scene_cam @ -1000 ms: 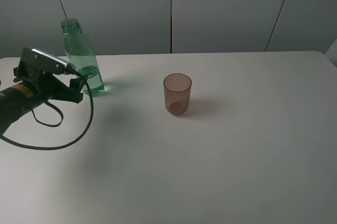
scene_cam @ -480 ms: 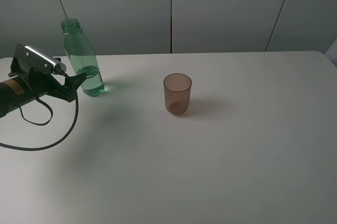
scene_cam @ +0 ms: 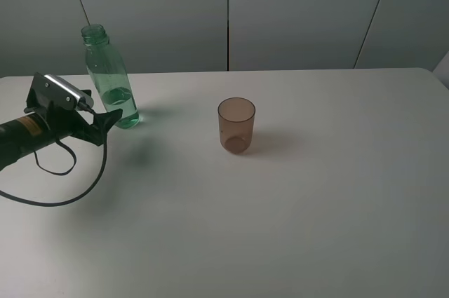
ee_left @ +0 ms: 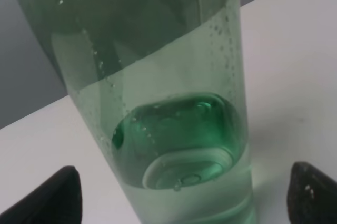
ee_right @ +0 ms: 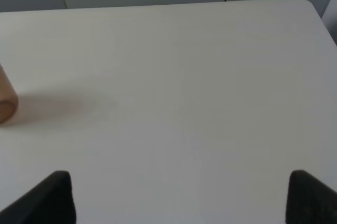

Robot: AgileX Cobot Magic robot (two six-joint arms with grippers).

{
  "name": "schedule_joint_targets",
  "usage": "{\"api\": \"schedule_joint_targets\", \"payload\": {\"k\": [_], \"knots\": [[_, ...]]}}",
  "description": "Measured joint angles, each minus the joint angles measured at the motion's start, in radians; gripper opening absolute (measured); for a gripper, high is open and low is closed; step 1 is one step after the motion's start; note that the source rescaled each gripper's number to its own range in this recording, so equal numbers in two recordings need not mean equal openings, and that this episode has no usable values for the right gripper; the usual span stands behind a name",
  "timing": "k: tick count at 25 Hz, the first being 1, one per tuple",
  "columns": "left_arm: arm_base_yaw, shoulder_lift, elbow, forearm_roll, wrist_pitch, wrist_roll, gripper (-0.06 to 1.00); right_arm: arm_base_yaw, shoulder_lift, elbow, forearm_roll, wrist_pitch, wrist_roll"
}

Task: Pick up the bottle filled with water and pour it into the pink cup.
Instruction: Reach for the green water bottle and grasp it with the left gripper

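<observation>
So the bottle is standing upright at the far left of the table, close to the back edge, no cap on, with water in roughly the lower part. From the high camera the left gripper is right up against its lower half, and one dark finger overlaps the bottle's base, so from there you can't really tell if it's touching.

The left wrist view helps. The bottle fills most of the frame, with its neck cut off. The left gripper only shows as two black fingertips poking in at the corners, one on each side of the bottle. There's a strip of table between each tip and the plastic, so the jaws are spread wide, in front of the bottle but not yet around it. A black cable loops on the table below that arm, which is itself cut off at the frame edge.

The cup sits upright near the middle of the table, well apart from the bottle. It's see-through enough to make out its bottom.

The right gripper only shows up in its own wrist view. Again it's two dark tips at the corners, spread wide over bare table with nothing between them. The cup is just a brownish sliver there, chopped off at the frame edge.
</observation>
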Motion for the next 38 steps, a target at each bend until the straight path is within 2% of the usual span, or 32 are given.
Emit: {"api": "schedule_joint_targets", "payload": {"k": [11,18,28,38], "knots": [[0.000,0.014,-0.079,0.016,0.000,0.000,0.99,0.000,0.000,0.000,0.000,0.000,0.000],[0.000,0.068,-0.140,0.058,-0.004,0.000,0.99,0.000,0.000,0.000,0.000,0.000,0.000],[-0.016,0.112,-0.205,0.083,-0.004,-0.054,1.00,0.000,0.000,0.000,0.000,0.000,0.000],[-0.072,0.116,-0.218,-0.008,-0.004,-0.069,1.00,0.000,0.000,0.000,0.000,0.000,0.000]]}}
